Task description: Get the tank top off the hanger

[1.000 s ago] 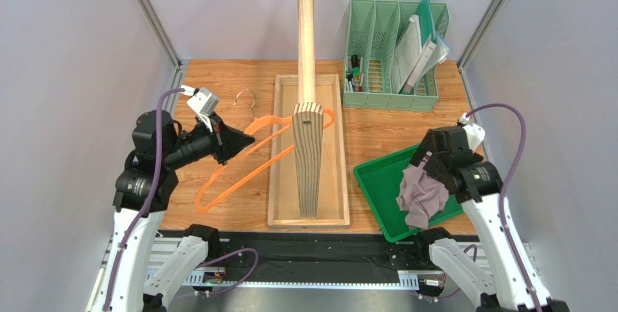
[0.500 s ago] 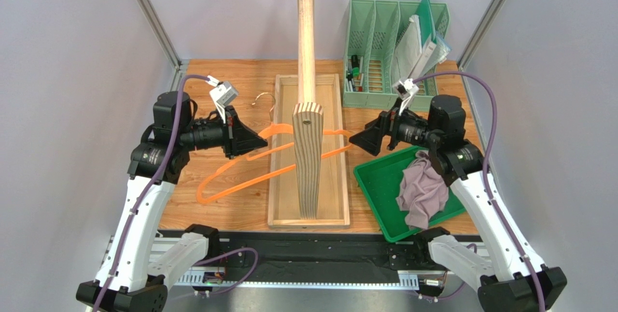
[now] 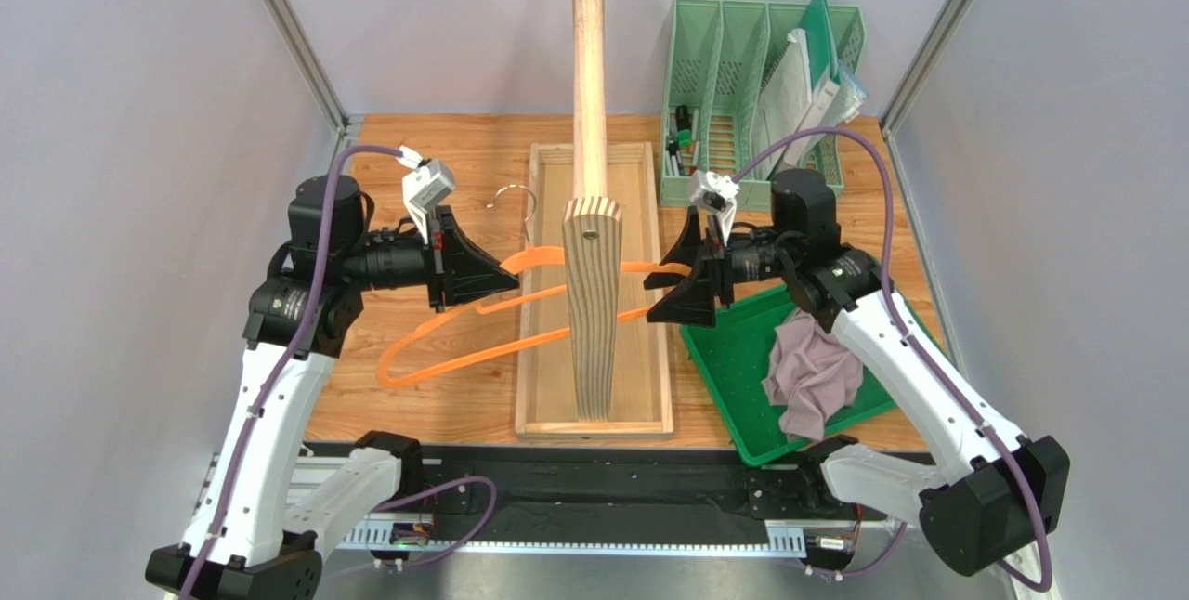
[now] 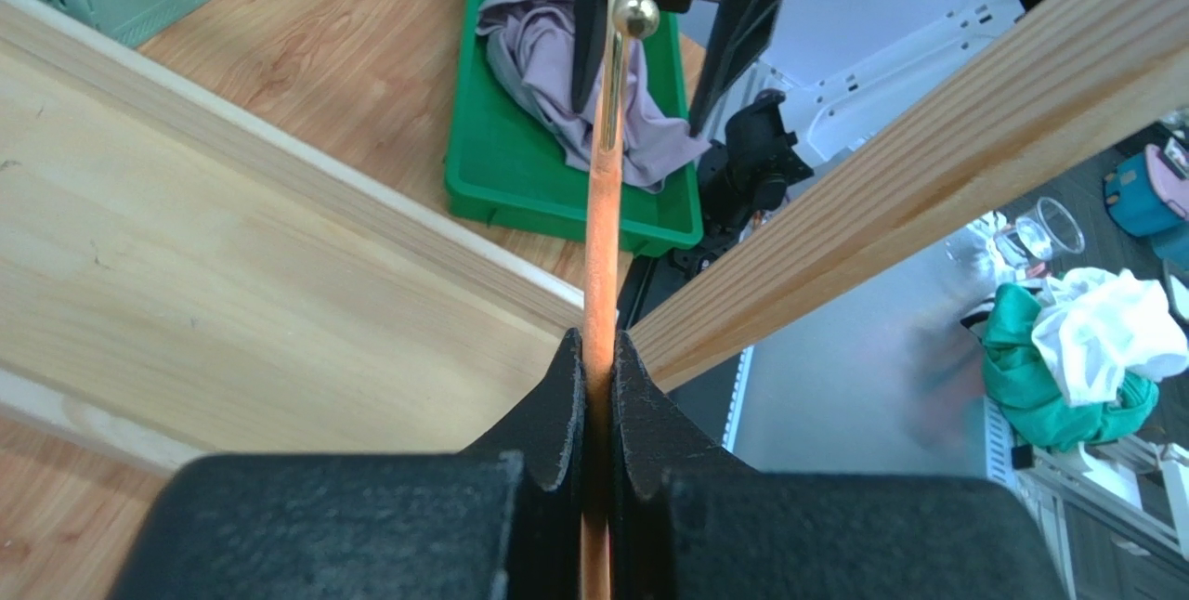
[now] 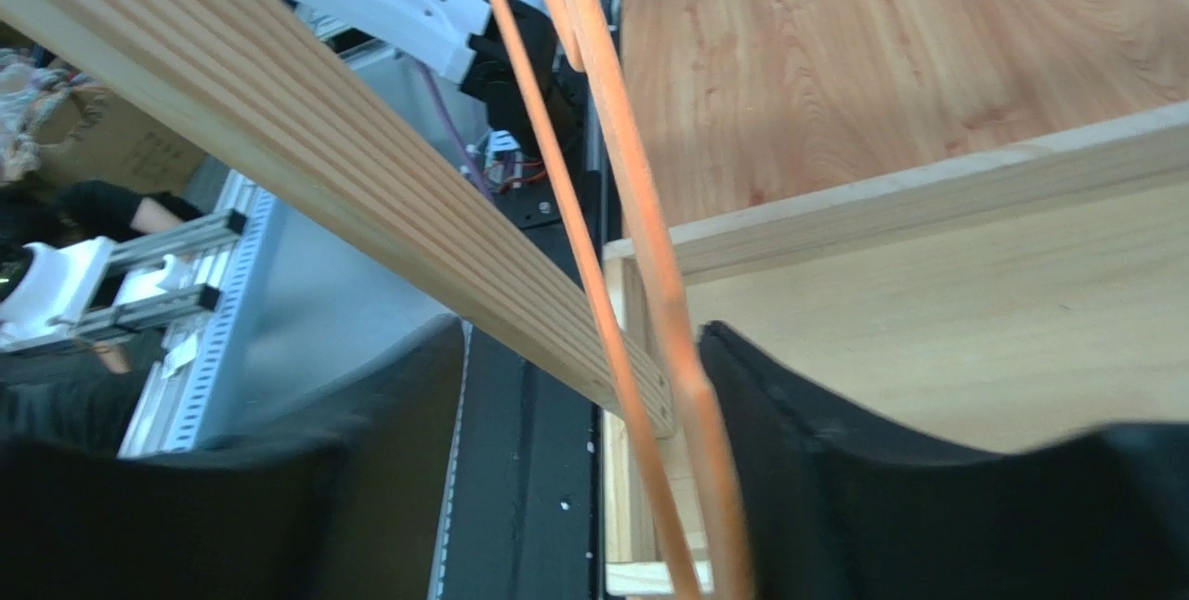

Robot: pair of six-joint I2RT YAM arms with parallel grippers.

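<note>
The orange hanger (image 3: 461, 326) is bare and hangs level across the upright wooden beam (image 3: 592, 308), its silver hook (image 3: 518, 193) pointing to the back. My left gripper (image 3: 479, 274) is shut on the hanger's left shoulder; the left wrist view shows the thin orange rod (image 4: 602, 224) pinched between its jaws (image 4: 597, 345). My right gripper (image 3: 687, 278) is open, its jaws on either side of the hanger's right end. In the right wrist view, two orange rods (image 5: 631, 224) run between its fingers (image 5: 584, 338), nearer the right one. The mauve tank top (image 3: 814, 370) lies crumpled in the green tray (image 3: 726, 349).
The beam rises from a shallow wooden box (image 3: 635, 398) at the table's middle. A mint file organiser (image 3: 754, 120) with papers and pens stands at the back right. Grey walls and metal posts close in both sides.
My right arm left the green tray, swung left to the hanger's right end, and its jaws have narrowed. My left arm shifted the hanger right. The tank top stayed in the tray.
</note>
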